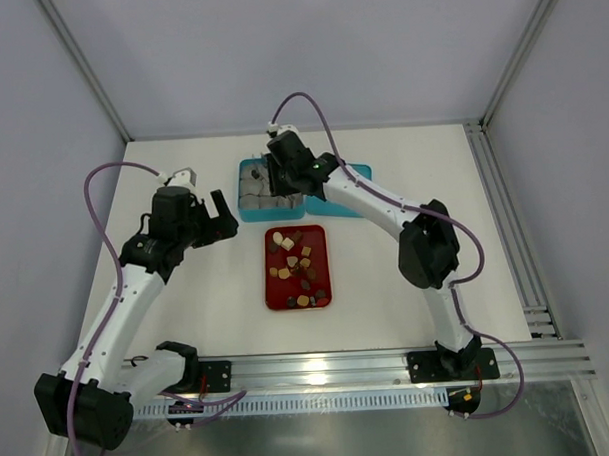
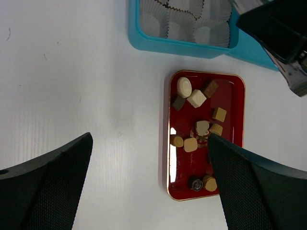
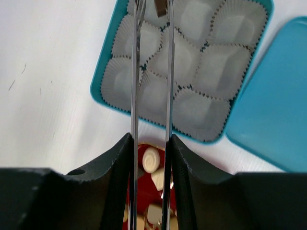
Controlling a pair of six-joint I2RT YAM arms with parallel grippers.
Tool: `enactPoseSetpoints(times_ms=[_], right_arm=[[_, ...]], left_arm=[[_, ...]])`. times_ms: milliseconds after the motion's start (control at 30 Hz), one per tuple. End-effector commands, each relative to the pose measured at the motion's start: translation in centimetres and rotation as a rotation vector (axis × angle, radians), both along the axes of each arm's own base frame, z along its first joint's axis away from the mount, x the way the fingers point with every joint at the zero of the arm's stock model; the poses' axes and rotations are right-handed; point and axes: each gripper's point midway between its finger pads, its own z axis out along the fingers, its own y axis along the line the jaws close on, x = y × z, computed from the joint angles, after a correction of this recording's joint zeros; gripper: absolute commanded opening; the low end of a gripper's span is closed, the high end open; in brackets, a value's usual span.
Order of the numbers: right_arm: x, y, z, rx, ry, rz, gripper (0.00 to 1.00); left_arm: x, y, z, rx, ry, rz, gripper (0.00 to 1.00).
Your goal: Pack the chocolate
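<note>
Several small brown, tan and cream chocolates (image 1: 291,258) (image 2: 196,98) lie loose on a red tray (image 1: 317,250) (image 2: 184,165) at mid-table. Beyond it stands an open teal box (image 1: 245,185) (image 3: 103,81) lined with grey-white paper cups (image 3: 220,62). My right gripper (image 1: 275,174) (image 3: 150,139) is shut on metal tongs (image 3: 135,72), whose blades reach over the box's cups. A small brownish piece shows between the tong tips at the top edge of the right wrist view. My left gripper (image 1: 216,219) (image 2: 149,139) hangs open and holds nothing, left of the tray.
The box's teal lid (image 1: 361,172) (image 3: 273,105) lies flat just right of the box. An aluminium rail runs along the table's right side and near edge. Grey walls close in the back and sides.
</note>
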Motion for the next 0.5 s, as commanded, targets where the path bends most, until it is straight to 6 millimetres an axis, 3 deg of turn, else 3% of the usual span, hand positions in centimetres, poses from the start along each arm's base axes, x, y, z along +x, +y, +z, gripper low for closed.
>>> enactPoseSetpoints(times_ms=[0, 167, 333, 367, 467], right_arm=[[-2.3, -2.7, 8.9, 0.088, -0.128, -0.017, 0.39], [-7.1, -5.6, 9.1, 0.085, -0.096, -0.021, 0.39], [-13.5, -9.3, 7.0, 0.06, -0.011, -0.017, 0.39], [-15.0, -9.9, 5.2, 0.031, 0.025, -0.007, 0.39], [-18.1, -11.2, 5.3, 0.053, 0.057, -0.004, 0.39]], left_arm=[[0.1, 0.7, 0.8, 0.022, -0.04, 0.013, 1.0], [0.1, 0.6, 1.0, 0.018, -0.043, 0.008, 1.0], [0.1, 0.5, 0.9, 0.014, -0.038, 0.004, 1.0], [0.1, 0.4, 0.8, 0.012, -0.037, 0.003, 1.0], [0.1, 0.4, 0.9, 0.01, -0.038, -0.001, 1.0]])
